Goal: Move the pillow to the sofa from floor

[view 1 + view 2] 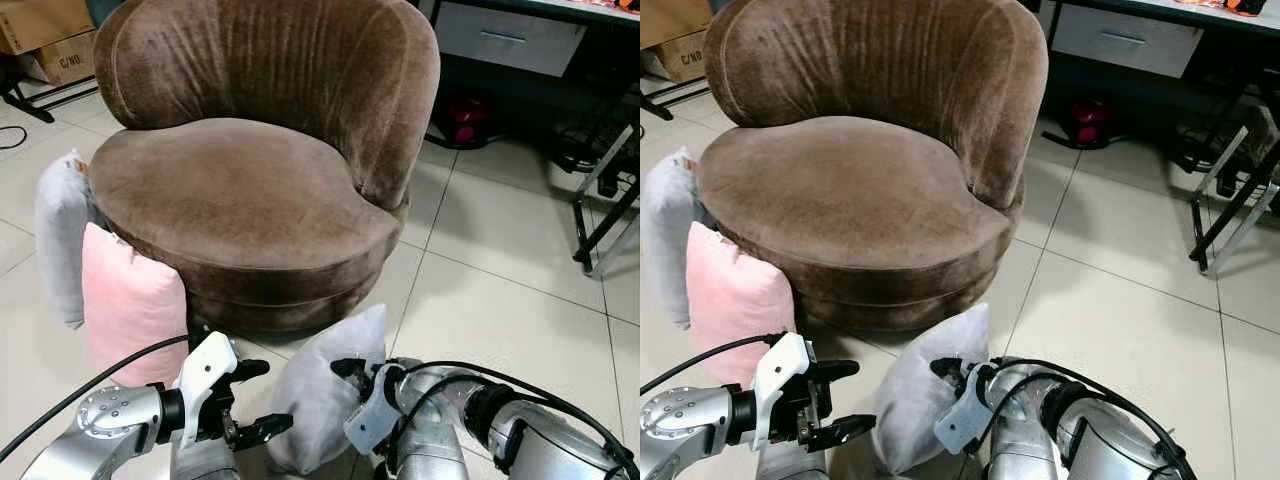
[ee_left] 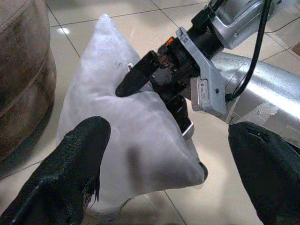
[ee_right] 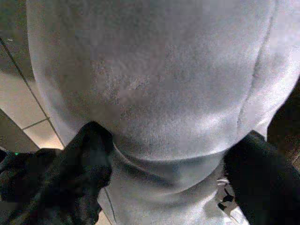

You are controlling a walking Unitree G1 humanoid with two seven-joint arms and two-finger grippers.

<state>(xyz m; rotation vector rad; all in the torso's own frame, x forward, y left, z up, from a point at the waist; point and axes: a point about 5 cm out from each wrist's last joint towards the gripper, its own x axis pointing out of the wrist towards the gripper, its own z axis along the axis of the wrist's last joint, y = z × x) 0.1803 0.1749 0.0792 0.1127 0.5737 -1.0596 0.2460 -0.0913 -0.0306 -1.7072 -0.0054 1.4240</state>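
Right claw (image 2: pixel 154 89) pinches grey pillow's (image 1: pixel 320 390) edge.

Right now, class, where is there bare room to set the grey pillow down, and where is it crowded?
The sofa seat is bare up to its backrest. Open floor tiles lie to its right. The left side is crowded: a pink pillow and another grey pillow lean there.
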